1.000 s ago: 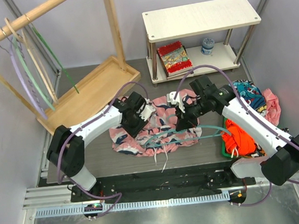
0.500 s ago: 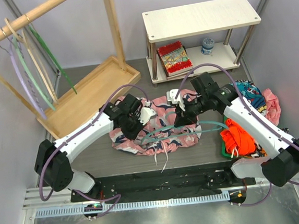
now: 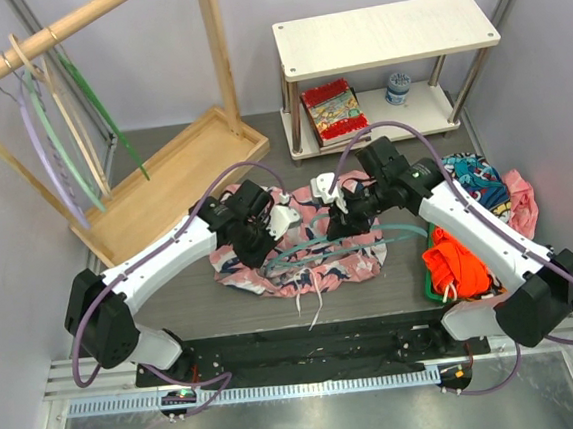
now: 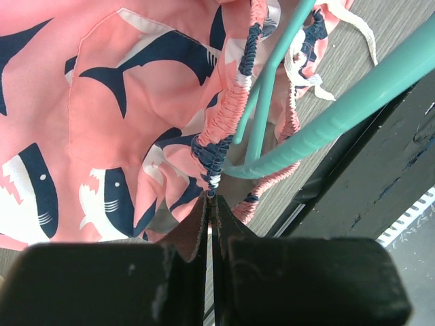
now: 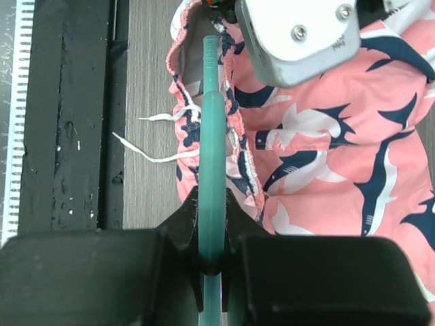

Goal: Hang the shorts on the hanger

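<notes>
The pink shorts [image 3: 317, 272] with navy and white shark shapes lie crumpled on the grey table between both arms. My left gripper [image 3: 268, 231] is shut on their elastic waistband [image 4: 217, 146], pinching the gathered edge at its fingertips [image 4: 211, 198]. The thin teal hanger [image 3: 403, 230] lies across the shorts. One arm of the hanger [image 4: 268, 88] passes beside the lifted waistband. My right gripper [image 3: 352, 219] is shut on the hanger's bar [image 5: 211, 136], which runs straight out from the jaws [image 5: 212, 204] toward the waist opening. The white drawstring [image 5: 153, 156] trails onto the table.
A wooden rack [image 3: 48, 125] with other hangers stands at the back left on a wooden tray [image 3: 178, 174]. A white shelf [image 3: 381, 36] at the back holds a red box [image 3: 334, 110]. An orange-red garment [image 3: 457, 265] and turquoise cloth [image 3: 474, 178] lie right. A black strip [image 3: 308, 343] edges the table.
My left gripper has closed on the shorts' waistband and risen slightly. The right gripper has carried the hanger a little to the left, toward the waist opening.
</notes>
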`<state>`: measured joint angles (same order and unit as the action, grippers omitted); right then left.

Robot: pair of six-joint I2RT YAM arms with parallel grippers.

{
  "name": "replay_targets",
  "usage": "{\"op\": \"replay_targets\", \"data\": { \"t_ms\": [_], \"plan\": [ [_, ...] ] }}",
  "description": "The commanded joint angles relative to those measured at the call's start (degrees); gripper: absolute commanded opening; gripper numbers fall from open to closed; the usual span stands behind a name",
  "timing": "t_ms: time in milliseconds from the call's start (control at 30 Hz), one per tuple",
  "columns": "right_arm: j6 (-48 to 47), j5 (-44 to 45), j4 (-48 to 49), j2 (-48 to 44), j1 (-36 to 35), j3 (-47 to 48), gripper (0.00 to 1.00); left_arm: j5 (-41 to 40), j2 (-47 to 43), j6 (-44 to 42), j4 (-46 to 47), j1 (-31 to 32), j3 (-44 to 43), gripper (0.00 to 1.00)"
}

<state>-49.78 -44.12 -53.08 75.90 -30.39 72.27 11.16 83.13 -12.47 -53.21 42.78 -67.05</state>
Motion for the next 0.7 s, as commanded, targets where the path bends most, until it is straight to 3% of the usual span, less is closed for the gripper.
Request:
{"op": "replay_targets", "data": {
  "t_ms": [0, 567, 667],
  "plan": [
    [0.2, -2.0, 6.7, -1.3, -1.9, -2.2, 0.01, 1.8, -1.6, 0.3, -0.3, 0.1, -2.5, 0.0],
    [9.2, -2.4, 25.1, 2.4, -7.7, -7.8, 0.01, 7.6, -3.0, 2.7, 0.1, 0.2, -4.1, 0.0],
    [14.1, 0.2, 33.4, 1.9, -8.3, -11.8, 0.01, 7.0, -3.0, 3.1, 0.4, 0.1, -4.2, 0.0]
  ]
}}
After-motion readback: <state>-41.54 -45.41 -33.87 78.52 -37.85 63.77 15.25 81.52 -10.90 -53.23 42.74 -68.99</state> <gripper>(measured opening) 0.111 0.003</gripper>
